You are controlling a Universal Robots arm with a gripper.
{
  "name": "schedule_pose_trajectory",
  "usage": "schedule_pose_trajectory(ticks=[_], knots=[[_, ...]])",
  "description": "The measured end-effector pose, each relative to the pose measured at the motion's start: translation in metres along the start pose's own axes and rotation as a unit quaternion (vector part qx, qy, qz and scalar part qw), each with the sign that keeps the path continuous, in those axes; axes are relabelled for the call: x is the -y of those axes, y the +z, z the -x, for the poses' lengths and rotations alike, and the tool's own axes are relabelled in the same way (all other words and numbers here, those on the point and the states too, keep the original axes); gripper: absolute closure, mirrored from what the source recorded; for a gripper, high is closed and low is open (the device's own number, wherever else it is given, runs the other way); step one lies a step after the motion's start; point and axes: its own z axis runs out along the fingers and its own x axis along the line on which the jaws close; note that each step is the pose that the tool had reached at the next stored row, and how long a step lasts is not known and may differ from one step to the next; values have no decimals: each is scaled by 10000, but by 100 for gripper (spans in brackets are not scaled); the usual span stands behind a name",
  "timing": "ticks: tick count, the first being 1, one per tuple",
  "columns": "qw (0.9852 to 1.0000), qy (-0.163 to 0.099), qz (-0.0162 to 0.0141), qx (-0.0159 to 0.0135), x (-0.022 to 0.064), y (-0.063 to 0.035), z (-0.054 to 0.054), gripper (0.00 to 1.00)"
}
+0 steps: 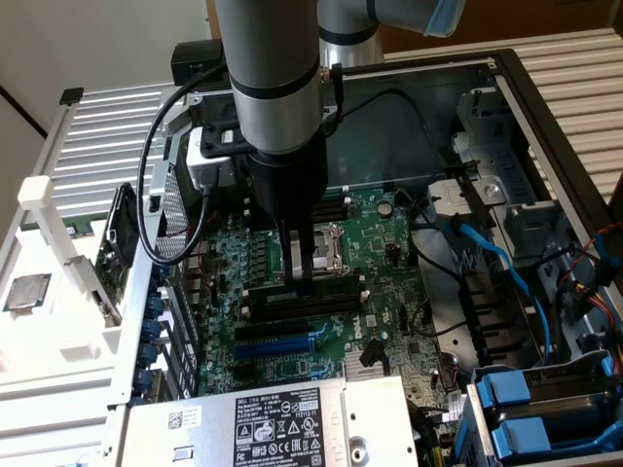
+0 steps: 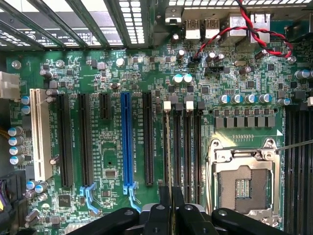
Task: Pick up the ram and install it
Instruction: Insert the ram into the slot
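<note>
Ram [image 2: 167,147] gripped edge-on by nearly closed jaws, at the memory slots [image 2: 188,147].

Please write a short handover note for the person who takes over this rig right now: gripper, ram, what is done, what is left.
Gripper: shut, low over the motherboard, apparently on the ram's top edge.
Ram: standing on edge in the memory slot farthest from the empty CPU socket.
Done: ram picked up and brought to the slot.
Left: I cannot tell whether it is fully seated or the end clips are latched; gripper not yet released.
</note>
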Motion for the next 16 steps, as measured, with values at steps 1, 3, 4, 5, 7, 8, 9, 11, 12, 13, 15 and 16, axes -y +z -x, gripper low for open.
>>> schedule_pose_trajectory(ticks=[1,3,4,5,7,8,9,11,12,13,15,16], knots=[[10000,1,0,1,0,1,0,87],[10000,2,0,1,0,1,0,87],[10000,3,-1,1,0,2,-3,87],[10000,4,-1,2,0,3,-5,87],[10000,8,-1,2,0,2,-5,87],[10000,8,-1,2,0,2,-5,87],[10000,9,0,1,0,1,-6,87],[10000,14,0,1,0,0,-7,87],[10000,19,0,1,0,0,-7,87],[10000,25,0,1,0,0,-7,87],[10000,38,-1,1,0,1,-7,87],[10000,41,-1,1,0,1,-7,87]])
